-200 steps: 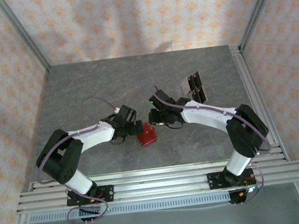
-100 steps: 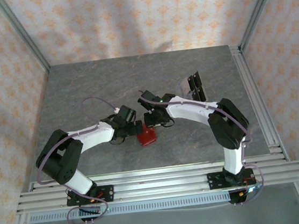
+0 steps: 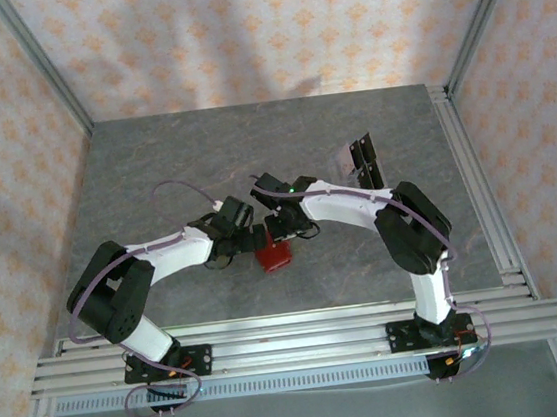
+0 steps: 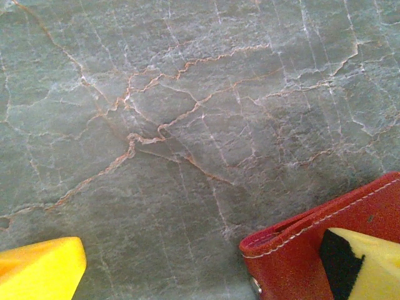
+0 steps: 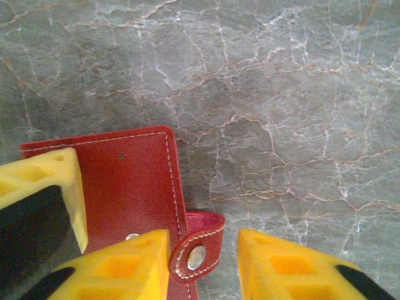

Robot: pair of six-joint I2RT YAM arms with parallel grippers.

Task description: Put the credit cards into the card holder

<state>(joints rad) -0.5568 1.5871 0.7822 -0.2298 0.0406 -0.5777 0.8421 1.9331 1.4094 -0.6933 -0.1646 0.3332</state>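
Right wrist view is showing the right tool point(image 5: 201, 237) partly open over the card holder point(image 5: 125, 181) in the middle of the worktop point(image 5: 281, 94), its snap tab point(image 5: 197, 255) sitting between the 2 fingers point(image 5: 119, 269), nothing gripped. Beside it the left tool point(image 4: 200, 256) is gaping wide, 1 finger point(image 4: 369, 262) resting on the holder's cover. The credit cards point(image 3: 361, 159) are lying far right, nearer the right arm point(image 3: 358, 202).

worktop point(image 3: 153, 162): grey stone-look slab veined with pale and rusty cracks | walls point(image 3: 258, 30): cream paper with orange flower pattern, at left, far and right | rails point(image 3: 294, 343): silver metal bars along the near edge, more down the right edge | posts point(image 3: 41, 64): slanted metal, at far corners
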